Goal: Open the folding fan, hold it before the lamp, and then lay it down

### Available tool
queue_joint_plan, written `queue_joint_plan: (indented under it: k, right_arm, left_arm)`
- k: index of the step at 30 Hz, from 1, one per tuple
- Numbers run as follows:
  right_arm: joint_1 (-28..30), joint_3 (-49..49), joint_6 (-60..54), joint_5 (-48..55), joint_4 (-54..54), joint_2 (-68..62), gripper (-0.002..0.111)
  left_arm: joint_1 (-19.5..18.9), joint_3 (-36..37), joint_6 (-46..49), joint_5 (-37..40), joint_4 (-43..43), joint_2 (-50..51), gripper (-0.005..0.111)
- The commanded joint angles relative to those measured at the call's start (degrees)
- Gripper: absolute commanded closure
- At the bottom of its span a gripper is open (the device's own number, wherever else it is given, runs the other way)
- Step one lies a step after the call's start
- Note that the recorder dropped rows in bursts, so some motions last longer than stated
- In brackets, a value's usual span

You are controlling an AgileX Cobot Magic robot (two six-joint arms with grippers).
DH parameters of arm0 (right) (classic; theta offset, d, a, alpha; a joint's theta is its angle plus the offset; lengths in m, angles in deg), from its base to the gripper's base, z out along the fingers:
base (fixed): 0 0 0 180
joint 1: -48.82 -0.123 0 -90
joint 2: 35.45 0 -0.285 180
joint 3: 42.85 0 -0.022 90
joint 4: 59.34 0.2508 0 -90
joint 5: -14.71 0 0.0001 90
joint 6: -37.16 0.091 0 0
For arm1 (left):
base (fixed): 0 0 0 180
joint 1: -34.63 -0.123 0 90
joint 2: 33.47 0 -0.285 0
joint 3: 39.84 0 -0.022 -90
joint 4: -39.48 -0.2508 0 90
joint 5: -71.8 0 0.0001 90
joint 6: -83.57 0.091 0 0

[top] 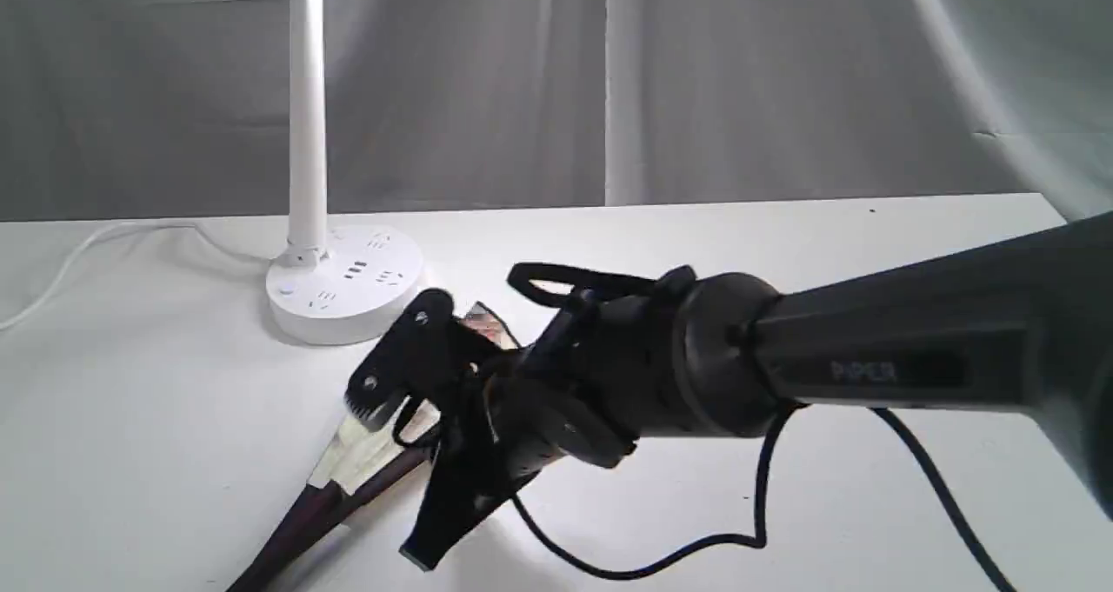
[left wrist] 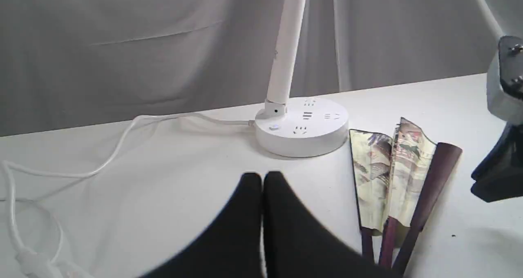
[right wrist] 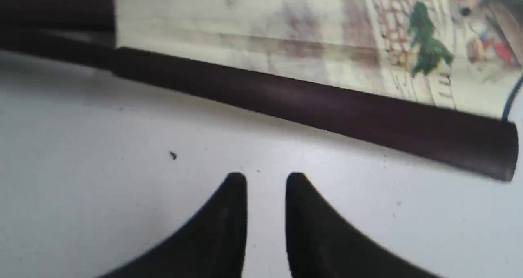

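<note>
Exterior cam sat low off the bench (top: 130, 401) near edge, facing the grey curtain (top: 783, 79) behind the far edge. I had the right arm (top: 869, 357) filling its foreground. Left wrist cam looked across the bench toward the far edge, mid range, with the lamp (left wrist: 302, 127) and folding fan (left wrist: 404, 167) ahead. Right wrist cam hung very close over the bench, side-on to the fan. All three shared the fan; exterior and left wrist shared the lamp.

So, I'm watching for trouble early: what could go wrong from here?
The folding fan lies flat, barely spread. The right gripper, jaws slightly apart and empty, might skid off its guard stick. The fan's tip sits close to the lamp, so spreading it could nudge the base.
</note>
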Motion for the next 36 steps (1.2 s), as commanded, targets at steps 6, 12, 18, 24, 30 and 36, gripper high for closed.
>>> queue_joint_plan:
  k: [6,12,18,24,30,36]
  right_arm:
    - [-6.37,0.26,-6.81,-0.21,-18.37,0.78,0.040]
    - [-6.76,0.26,-6.67,-4.44,-26.80,-1.26,0.023]
    - [-6.67,0.26,-6.24,-8.86,-38.20,-5.83,0.023]
    - [-6.52,-2.44,-4.53,-7.16,-42.19,-7.44,0.026]
    - [-6.52,-5.06,-4.43,-3.71,-44.32,-7.44,0.035]
    - [-6.52,-5.06,-4.52,-5.44,-44.56,-7.44,0.052]
  left_arm:
    - [-0.14,0.21,-0.31,-0.57,0.59,-0.20,0.107]
    - [-0.14,0.21,-0.31,-0.57,0.59,-0.20,0.107]
    - [-0.14,0.21,-0.31,-0.57,0.59,-0.20,0.107]
    - [-0.14,0.21,-0.31,-0.57,0.59,-0.20,0.107]
    - [-0.14,0.21,-0.31,-0.57,0.59,-0.20,0.107]
    - [-0.14,0.21,-0.31,-0.57,0.49,-0.20,0.107]
